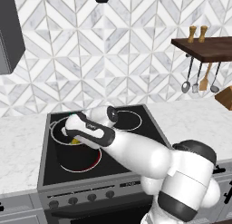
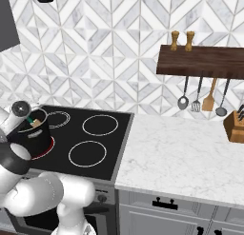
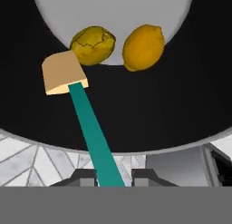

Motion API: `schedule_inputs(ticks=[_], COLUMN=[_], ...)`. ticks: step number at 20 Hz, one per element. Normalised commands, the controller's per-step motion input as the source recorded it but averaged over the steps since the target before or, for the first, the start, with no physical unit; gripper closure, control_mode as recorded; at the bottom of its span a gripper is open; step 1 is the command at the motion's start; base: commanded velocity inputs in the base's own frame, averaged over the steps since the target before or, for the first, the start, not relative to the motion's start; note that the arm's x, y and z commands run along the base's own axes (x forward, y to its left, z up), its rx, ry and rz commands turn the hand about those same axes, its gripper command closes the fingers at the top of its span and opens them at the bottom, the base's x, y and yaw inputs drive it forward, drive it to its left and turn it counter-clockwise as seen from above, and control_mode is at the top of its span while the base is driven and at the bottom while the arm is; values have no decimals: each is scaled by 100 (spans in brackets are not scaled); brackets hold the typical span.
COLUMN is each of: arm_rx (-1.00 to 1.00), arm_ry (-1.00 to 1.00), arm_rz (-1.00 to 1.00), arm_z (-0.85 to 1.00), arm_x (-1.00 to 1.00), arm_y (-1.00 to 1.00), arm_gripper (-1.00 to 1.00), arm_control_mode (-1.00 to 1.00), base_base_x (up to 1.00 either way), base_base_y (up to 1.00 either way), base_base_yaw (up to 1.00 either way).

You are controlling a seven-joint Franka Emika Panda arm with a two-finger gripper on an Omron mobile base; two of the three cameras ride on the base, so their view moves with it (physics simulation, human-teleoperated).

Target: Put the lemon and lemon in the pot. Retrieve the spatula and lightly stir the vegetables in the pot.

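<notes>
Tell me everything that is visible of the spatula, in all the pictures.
The spatula has a flat teal-green handle and a tan, wood-like, wedge-shaped blade. The gripper is shut on the handle's lower end. The blade reaches down into the black pot, beside the darker, cracked-looking lemon; whether they touch cannot be told. In the right base view a bit of handle shows at the pot's mouth.

A wall of grey and white tiles [image 2: 109,53] stands behind a black stove top [image 2: 93,139] and a white marble counter [image 2: 186,158], with a dark wooden shelf [image 2: 200,62] and grey cupboards [image 2: 171,208] below.
</notes>
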Motion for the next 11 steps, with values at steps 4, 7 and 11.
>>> schedule_inputs(ticks=[4,7,11], arm_rx=[40,35,35], arm_ry=[33,32,31], arm_rz=[-20,-24,-23], arm_z=[6,12,27], arm_x=[-48,-32,-9], arm_y=[1,0,12], arm_gripper=[100,100,100], arm_control_mode=[-100,-100,-100], base_base_x=[0,0,0], base_base_y=[0,0,0], base_base_yaw=[0,0,0])
